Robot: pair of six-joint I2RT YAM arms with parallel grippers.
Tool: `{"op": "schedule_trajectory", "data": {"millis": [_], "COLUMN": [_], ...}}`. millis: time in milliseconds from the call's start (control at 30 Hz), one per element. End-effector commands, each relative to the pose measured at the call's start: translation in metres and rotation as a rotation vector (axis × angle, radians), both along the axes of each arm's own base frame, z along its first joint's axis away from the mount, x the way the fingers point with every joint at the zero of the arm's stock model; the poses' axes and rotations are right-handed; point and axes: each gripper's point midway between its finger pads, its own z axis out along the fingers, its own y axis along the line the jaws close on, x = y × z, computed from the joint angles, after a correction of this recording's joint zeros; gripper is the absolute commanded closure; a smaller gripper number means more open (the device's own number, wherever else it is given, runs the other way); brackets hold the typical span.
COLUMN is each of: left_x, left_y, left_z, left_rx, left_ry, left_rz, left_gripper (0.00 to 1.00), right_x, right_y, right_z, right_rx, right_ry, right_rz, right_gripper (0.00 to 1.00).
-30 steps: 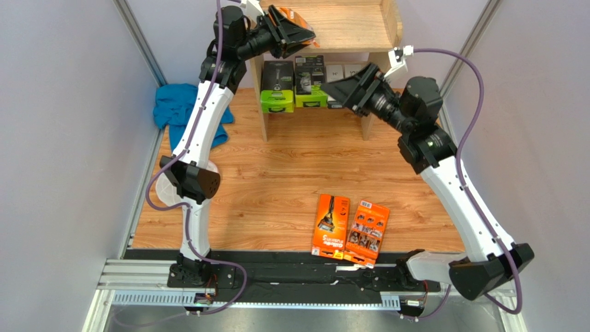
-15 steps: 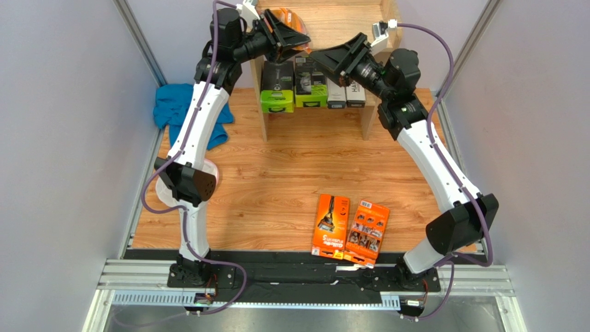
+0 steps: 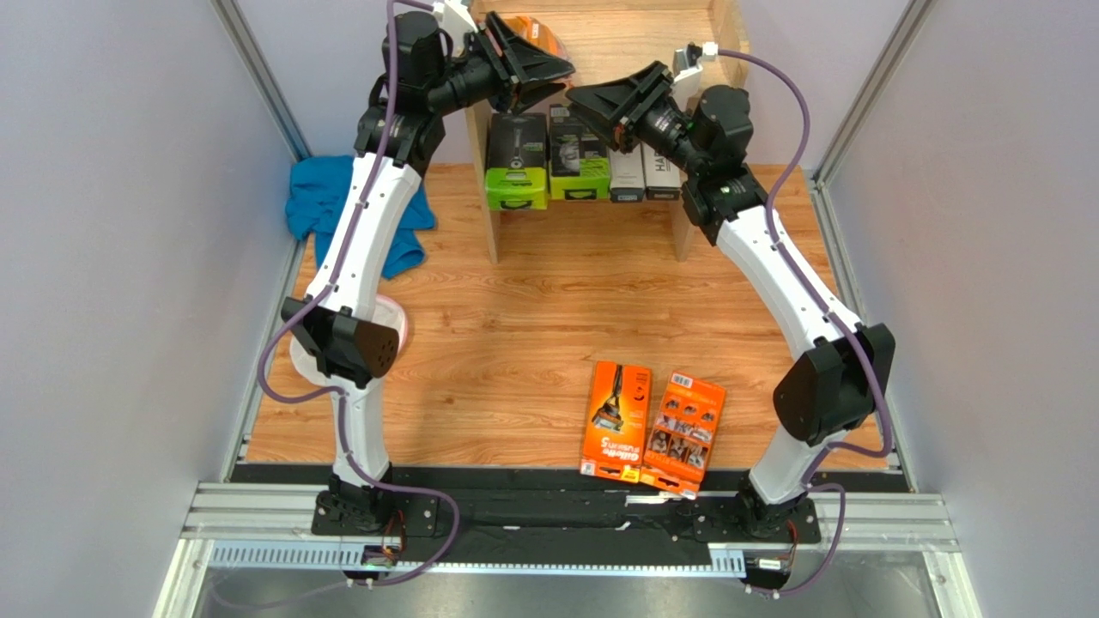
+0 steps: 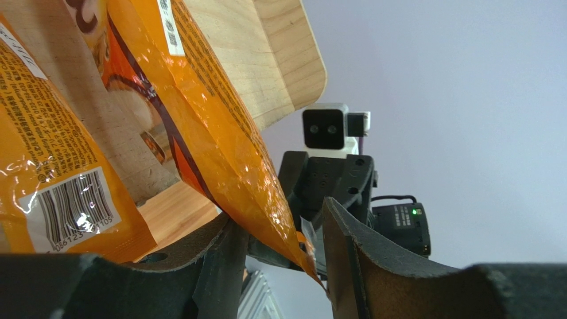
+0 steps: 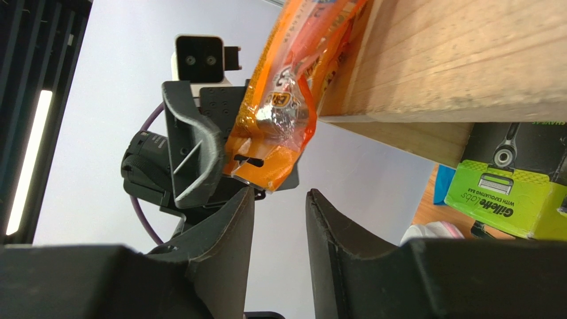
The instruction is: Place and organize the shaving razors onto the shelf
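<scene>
The shelf [image 3: 645, 52] stands on the bench [image 3: 516, 322], with green GilletteLabs boxes [image 5: 506, 193] on its lower tier. The left end effector [image 4: 278, 219] is part open around an orange BIC pack [image 5: 286, 86] at the top tier's edge. The right end effector [image 5: 280, 194] is unclenched and empty, just beside it.

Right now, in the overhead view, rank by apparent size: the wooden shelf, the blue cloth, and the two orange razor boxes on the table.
1. Wooden shelf.
2. Blue cloth, partly hidden.
3. Orange Gillette box and the orange box beside it: too alike to rank.
</scene>
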Motion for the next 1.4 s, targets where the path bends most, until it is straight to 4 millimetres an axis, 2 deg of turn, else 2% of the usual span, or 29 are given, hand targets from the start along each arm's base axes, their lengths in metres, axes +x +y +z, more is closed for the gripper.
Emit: {"op": "schedule_trajectory", "data": {"millis": [0,167,267,300,400,433,800,900,1000,1100,1167,1200,1233,1267,1300,1333,1367], "left_x": [-0.016,-0.018,-0.019,-0.019,-0.021,-0.023,-0.034,-0.042,-0.057,-0.066,-0.072,-0.08,-0.081,-0.087,-0.104,-0.108,-0.113], "left_y": [0.011,0.014,0.014,0.014,0.013,0.014,0.016,0.018,0.022,0.026,0.028,0.03,0.03,0.032,0.038,0.041,0.046], "left_z": [0.029,0.03,0.027,0.025,0.021,0.022,0.025,0.029,0.037,0.031,0.025,0.027,0.016,0.016,0.024,0.014,0.011], "left_rx": [-0.039,-0.041,-0.033,-0.031,-0.025,-0.022,-0.023,-0.016,-0.006,0.025,0.052,0.059,0.076,0.084,0.092,0.132,0.161], "left_ry": [-0.042,-0.043,-0.036,-0.031,-0.027,-0.031,-0.034,-0.049,-0.072,-0.05,-0.042,-0.042,-0.027,-0.034,-0.063,-0.076,-0.09], "left_rz": [-0.004,-0.016,-0.028,-0.029,-0.04,-0.043,-0.061,-0.064,-0.072,-0.065,-0.075,-0.078,-0.082,-0.085,-0.082,-0.077,-0.055], "left_gripper": [0.47,0.48,0.47,0.47,0.47,0.47,0.47,0.47,0.47,0.46,0.46,0.46,0.47,0.46,0.46,0.46,0.46], "right_x": [0.004,0.008,0.015,0.015,0.023,0.023,0.037,0.042,0.044,0.047,0.054,0.053,0.057,0.055,0.052,0.05,0.047], "right_y": [-0.001,-0.003,-0.006,-0.007,-0.002,-0.002,0.007,0.009,0.009,0.01,0.011,0.01,0.011,0.013,0.013,0.012,0.012], "right_z": [0.014,0.021,0.024,0.03,0.028,0.033,0.022,0.02,0.022,0.025,0.02,0.027,0.025,0.027,0.032,0.035,0.035], "right_rx": [0.075,0.097,0.097,0.099,0.097,0.098,0.085,0.078,0.072,0.059,0.049,0.052,0.05,0.046,0.045,0.033,0.017], "right_ry": [-0.015,-0.04,-0.042,-0.054,-0.041,-0.052,-0.021,-0.019,-0.025,-0.03,-0.018,-0.033,-0.028,-0.038,-0.046,-0.062,-0.058], "right_rz": [0.01,0.019,0.01,0.013,0.031,0.036,0.058,0.057,0.053,0.043,0.038,0.039,0.039,0.048,0.054,0.052,0.055], "right_gripper": [0.64,0.66,0.69,0.71,0.74,0.75,0.75,0.75,0.75,0.75,0.75,0.75,0.74,0.74,0.74,0.73,0.73]}}
